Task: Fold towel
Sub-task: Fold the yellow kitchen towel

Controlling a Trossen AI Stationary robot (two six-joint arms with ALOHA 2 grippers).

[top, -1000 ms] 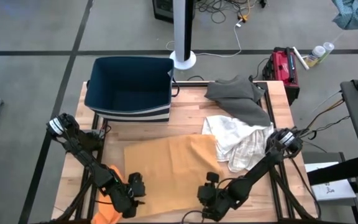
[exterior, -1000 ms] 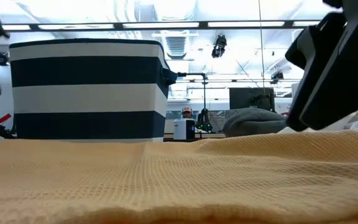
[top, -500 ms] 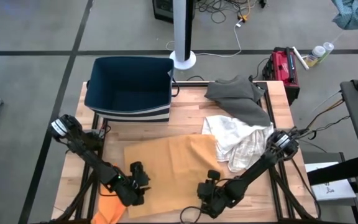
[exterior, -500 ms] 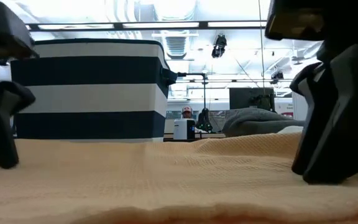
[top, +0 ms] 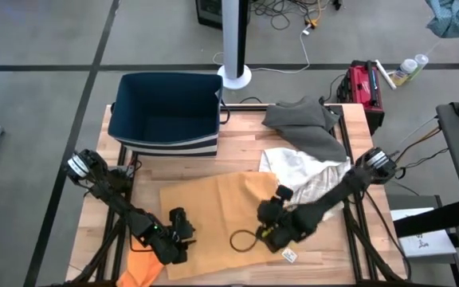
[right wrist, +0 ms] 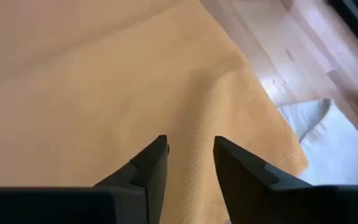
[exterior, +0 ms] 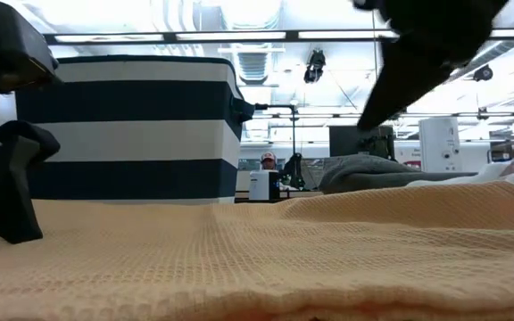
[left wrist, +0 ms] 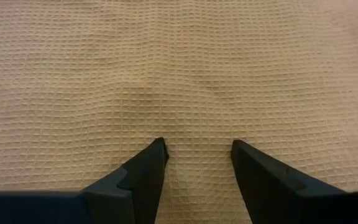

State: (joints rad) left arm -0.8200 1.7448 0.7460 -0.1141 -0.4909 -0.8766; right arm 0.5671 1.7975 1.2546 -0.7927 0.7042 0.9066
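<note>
Yellow towel under both parted hands: left hand apparently touching; right hand (above) empty

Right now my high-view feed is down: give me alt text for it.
Yellow towel lies flat on the wooden table, left gripper and right gripper both open over it. Behind: striped bin, grey cloth, white cloth.

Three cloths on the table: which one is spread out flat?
The yellow towel, lying flat near the front between both arms. The white cloth and the grey cloth behind it are crumpled heaps.
</note>
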